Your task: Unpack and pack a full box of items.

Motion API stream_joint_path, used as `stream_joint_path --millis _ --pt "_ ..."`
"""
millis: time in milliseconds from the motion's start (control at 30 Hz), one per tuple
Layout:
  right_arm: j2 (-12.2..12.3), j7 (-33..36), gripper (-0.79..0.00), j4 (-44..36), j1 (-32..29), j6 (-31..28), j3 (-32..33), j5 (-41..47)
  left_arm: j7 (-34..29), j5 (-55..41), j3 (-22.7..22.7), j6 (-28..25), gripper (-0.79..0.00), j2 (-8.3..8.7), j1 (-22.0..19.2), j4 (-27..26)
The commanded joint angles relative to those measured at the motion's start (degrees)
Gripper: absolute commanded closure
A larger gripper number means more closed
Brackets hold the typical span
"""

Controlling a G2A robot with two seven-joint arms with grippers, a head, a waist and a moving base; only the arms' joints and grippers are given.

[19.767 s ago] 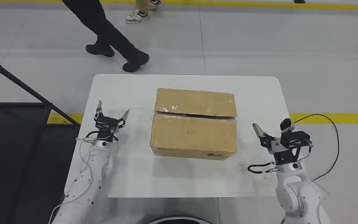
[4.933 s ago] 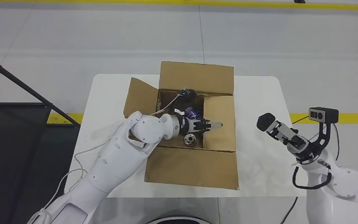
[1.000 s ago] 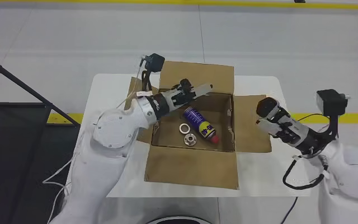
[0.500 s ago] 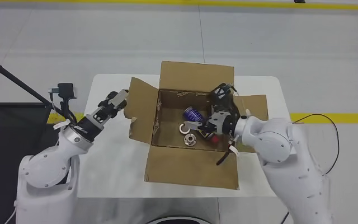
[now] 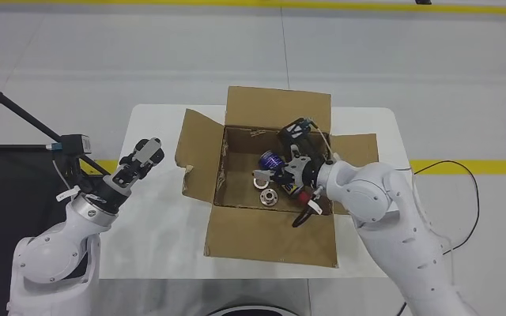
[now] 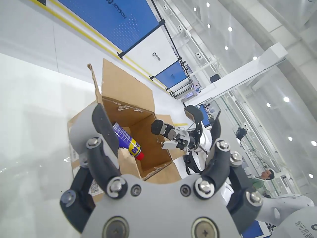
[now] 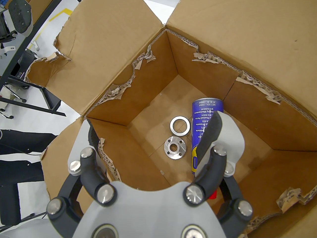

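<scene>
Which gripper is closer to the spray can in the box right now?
Right. The right gripper hangs over the open box, just above the spray can; the left gripper is outside it, over the table.

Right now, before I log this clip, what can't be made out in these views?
Spray can: in the right wrist view its capped end is mostly behind a finger of the right gripper; contact cannot be told.
Box floor, top view: the part beneath the right arm is hidden.
Box floor, left wrist view: mostly blocked by the near wall and a finger of the left gripper.
</scene>
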Motion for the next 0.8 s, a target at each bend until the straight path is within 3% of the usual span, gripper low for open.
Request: stream_joint_path --millis 0,367,733,767 --pt "-0.3 1.4 -0.785 1.1 1.1 2.9 -2.5 -4.6 0.0 0.0 0.0 0.0 -0.785 0.00 0.0 0.0" --pt "-4.2 7.8 -0.785 19.1 13.3 11.0 -15.0 -11.3 0.0 0.0 0.0 0.0 -0.785 0.00 0.0 0.0" --pt "-7.8 10.9 -0.785 30.7 19.5 10.5 -21.4 -11.5 0.0 0.0 0.0 0.0 -0.785 0.00 0.0 0.0" --pt "-8.0 11.3 -0.717 31.5 19.9 10.7 -21.7 -11.7 0.0 0.0 0.0 0.0 -0.785 0.00 0.0 0.0"
